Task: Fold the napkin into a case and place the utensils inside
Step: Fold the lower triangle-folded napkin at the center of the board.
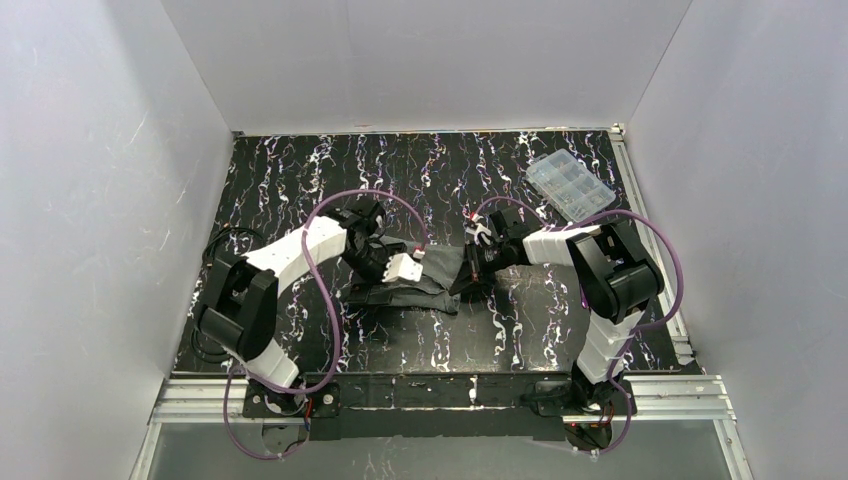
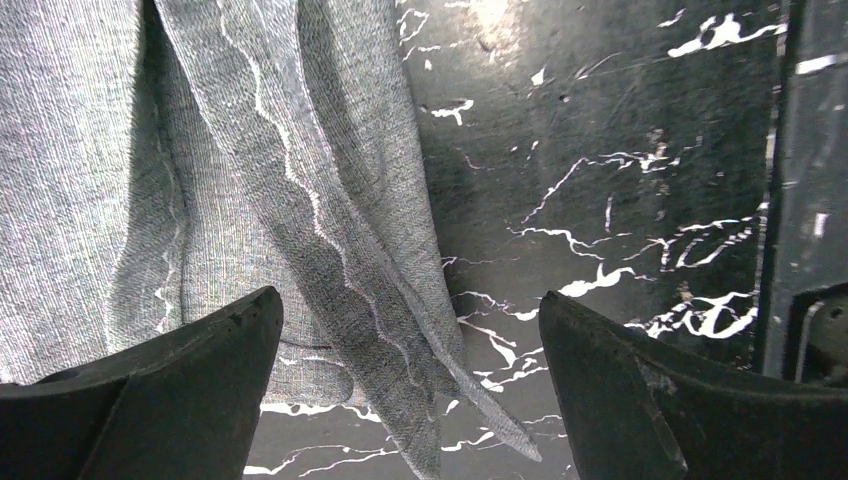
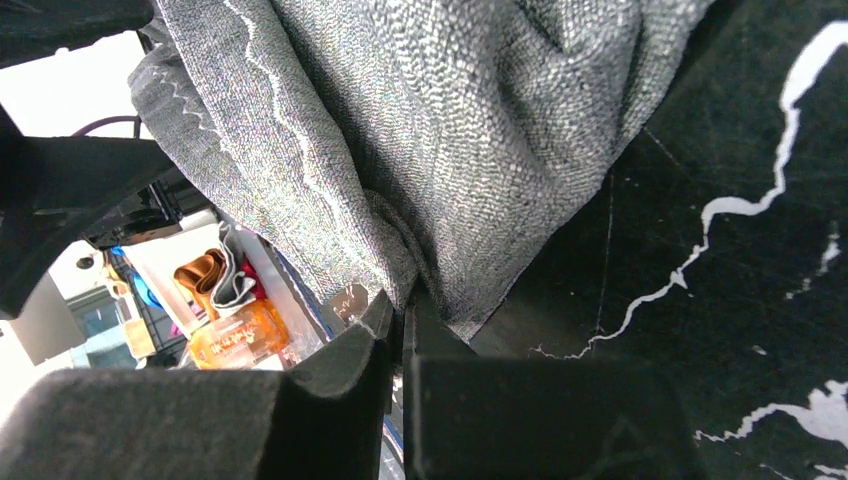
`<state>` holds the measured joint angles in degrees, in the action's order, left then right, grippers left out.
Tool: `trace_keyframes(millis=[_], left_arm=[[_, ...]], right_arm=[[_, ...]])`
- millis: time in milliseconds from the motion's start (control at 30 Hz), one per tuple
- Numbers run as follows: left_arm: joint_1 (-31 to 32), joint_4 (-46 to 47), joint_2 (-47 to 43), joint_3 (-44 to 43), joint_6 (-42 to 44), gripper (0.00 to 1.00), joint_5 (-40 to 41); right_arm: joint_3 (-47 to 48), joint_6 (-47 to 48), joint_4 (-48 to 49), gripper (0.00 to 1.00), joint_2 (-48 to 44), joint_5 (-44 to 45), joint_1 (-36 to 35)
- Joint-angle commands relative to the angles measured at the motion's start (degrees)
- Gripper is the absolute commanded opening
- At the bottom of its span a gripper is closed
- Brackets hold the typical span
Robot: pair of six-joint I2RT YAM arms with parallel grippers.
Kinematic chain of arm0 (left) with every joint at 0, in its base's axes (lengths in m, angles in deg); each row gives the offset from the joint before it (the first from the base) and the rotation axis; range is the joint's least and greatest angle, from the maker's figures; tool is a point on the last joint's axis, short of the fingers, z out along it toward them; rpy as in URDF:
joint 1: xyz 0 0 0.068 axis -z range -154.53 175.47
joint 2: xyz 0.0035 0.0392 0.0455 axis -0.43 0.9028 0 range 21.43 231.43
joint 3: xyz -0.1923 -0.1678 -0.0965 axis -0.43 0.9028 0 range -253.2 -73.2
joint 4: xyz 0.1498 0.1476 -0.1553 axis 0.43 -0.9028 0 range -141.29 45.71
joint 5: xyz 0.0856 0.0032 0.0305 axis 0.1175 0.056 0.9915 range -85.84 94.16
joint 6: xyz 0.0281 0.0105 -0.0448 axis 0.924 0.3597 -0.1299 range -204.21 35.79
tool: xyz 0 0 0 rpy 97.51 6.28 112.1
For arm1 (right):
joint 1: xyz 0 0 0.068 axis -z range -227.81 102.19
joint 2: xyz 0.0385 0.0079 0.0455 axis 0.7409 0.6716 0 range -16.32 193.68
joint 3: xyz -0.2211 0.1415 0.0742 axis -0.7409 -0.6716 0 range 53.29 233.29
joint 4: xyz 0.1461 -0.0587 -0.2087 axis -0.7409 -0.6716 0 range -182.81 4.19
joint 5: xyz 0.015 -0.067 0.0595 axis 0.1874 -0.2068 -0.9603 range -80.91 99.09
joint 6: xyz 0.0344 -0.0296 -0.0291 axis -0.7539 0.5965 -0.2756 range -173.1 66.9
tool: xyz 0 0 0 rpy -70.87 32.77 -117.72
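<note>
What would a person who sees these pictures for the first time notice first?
The crumpled dark grey napkin lies at the middle of the black marbled table. The right tool is shut on a fold of it, while the left tool stands wide open over its pointed corner. A clear compartment box lies at the far right.

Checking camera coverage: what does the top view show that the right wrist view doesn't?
Only top: the clear box at the far right, and the whole bunched napkin mid-table. Only right wrist: the right gripper pinched shut on a napkin fold, with the stitched line close up. Both: the grey napkin lying on the marbled table.
</note>
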<state>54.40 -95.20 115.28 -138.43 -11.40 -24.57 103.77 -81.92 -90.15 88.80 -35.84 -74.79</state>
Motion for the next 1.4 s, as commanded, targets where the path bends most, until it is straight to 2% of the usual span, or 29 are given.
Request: trace_keyframes(millis=[0, 167, 333, 367, 433, 533, 633, 800, 933, 1067, 1167, 1367], left_arm=[[0.8, 10.8, -5.4, 4.9, -3.4, 0.99, 6.0], [0.4, 9.8, -1.5, 2.0, -7.4, 0.98, 10.0], [-1.1, 1.2, 3.8, -3.7, -9.1, 0.93, 5.9], [-1.7, -8.4, 9.0, -8.9, -9.6, 0.81, 3.2], [-1.9, -10.0, 9.9, -10.1, -9.8, 0.76, 1.9], [-2.2, -12.2, 10.3, -10.4, -9.4, 0.60, 0.5], [-2.2, -13.5, 10.9, -10.3, -9.5, 0.51, -0.2], [-2.2, -13.7, 11.6, -10.8, -10.8, 0.39, -0.5], [-2.2, -9.6, 8.9, -8.5, -11.6, 0.30, 0.0], [-2.2, -4.5, 7.3, -6.2, -12.9, 0.12, 3.0], [-2.2, -1.2, 6.1, -5.5, -13.6, 0.02, 4.9], [-2.2, -4.3, 5.4, -10.1, -12.4, 0.00, 5.4]], right_arm=[[1.5, -0.8, 0.7, 0.01, 0.9, 0.8, 0.4], [1.6, -0.9, 0.9, 0.01, 1.1, 0.6, 0.6], [1.4, -0.5, 0.5, 0.01, 0.5, 0.7, 0.6], [1.1, -0.5, 0.5, 0.01, 0.2, 0.9, 0.7], [1.0, -0.6, 0.7, 0.01, 0.2, 0.9, 0.7], [0.9, -0.8, 1.0, 0.01, 0.0, 1.1, 0.7], [0.9, -0.9, 1.0, 0.01, 0.0, 1.2, 0.7], [1.0, -1.0, 1.0, 0.01, -0.5, 1.3, 0.7], [0.0, -1.7, 2.2, 0.01, -0.9, 1.5, 0.7], [-0.5, -2.1, 3.0, 0.01, -1.1, 1.6, 0.7], [-0.5, -2.2, 3.2, 0.01, -1.2, 1.4, 0.7], [-0.7, -1.9, 3.1, 0.01, -2.7, 1.3, 0.7]])
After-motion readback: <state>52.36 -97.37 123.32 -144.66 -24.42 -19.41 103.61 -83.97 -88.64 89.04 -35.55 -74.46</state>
